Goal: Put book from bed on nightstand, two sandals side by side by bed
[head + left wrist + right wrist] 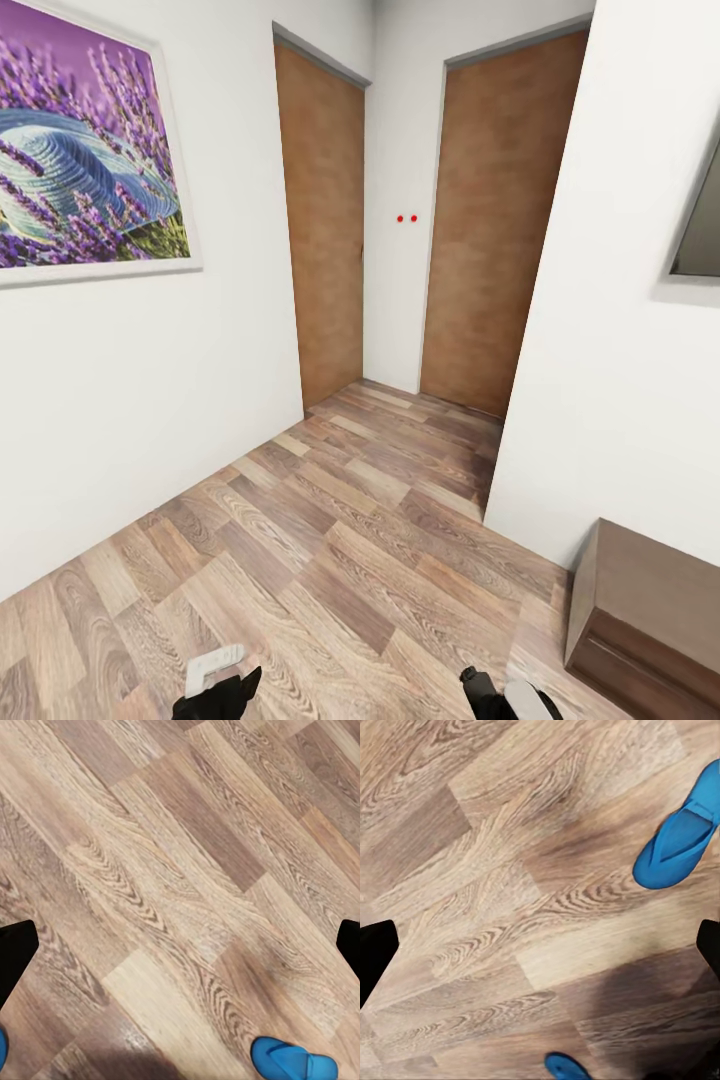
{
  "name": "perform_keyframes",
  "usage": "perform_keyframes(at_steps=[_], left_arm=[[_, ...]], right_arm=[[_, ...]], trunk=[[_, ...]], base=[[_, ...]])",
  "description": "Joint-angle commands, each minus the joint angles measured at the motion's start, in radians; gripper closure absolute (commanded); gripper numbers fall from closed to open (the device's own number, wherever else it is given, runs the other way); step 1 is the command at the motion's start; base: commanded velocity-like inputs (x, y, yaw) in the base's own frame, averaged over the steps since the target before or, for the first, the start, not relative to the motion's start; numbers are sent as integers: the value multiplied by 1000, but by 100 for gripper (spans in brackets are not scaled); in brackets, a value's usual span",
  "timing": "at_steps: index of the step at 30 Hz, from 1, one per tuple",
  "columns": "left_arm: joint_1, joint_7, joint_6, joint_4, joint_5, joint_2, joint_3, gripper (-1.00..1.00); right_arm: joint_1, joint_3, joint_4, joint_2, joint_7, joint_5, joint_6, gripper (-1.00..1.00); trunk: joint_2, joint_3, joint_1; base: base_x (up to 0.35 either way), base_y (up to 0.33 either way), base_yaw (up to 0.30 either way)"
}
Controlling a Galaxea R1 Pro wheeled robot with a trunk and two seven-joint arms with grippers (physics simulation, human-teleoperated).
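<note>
Both wrist cameras look down at wood-plank floor. In the left wrist view, two blue sandals lie at the picture's edges, and my left gripper [180, 952] is open above bare planks, its black fingertips [15, 949] far apart. In the right wrist view, a blue sandal [679, 832] lies strap-up on the floor, and the tip of a second sandal [566, 1066] peeks in. My right gripper [540, 952] is open, holding nothing. In the head view both grippers, left [225, 690] and right [500, 695], hang low. The book, bed and nightstand are out of view.
Ahead, two brown doors [325, 220] [500, 220] meet in a white-walled corner. A lavender picture [85, 150] hangs on the left wall. A low dark brown TV bench [640, 610] stands against the right wall under a screen [700, 220]. Open floor [350, 540] lies between.
</note>
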Motion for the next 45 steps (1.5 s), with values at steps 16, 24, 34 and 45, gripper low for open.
perform_keyframes(at_steps=[16, 24, 34, 45], left_arm=[[-1, -5, 9, -1, 8, -1, 4, -100], [-1, -6, 9, 0, 8, -2, 4, -100], [-1, -6, 9, 0, 8, -2, 4, -100], [-1, -6, 8, 0, 8, -2, 3, -100]], right_arm=[[0, -5, -20, -9, -130, -228, 3, -100], [0, -5, -22, -11, -129, -229, 2, -100], [-2, -6, -22, -54, -132, -230, 2, -100], [-2, -8, -56, -80, -129, -230, -3, -100]], trunk=[[-113, -51, 61], [-169, -76, 92], [-239, -108, 130], [-316, -142, 173]], base=[[0, 0, 0], [0, 0, 0], [0, 0, 0], [0, 0, 0]])
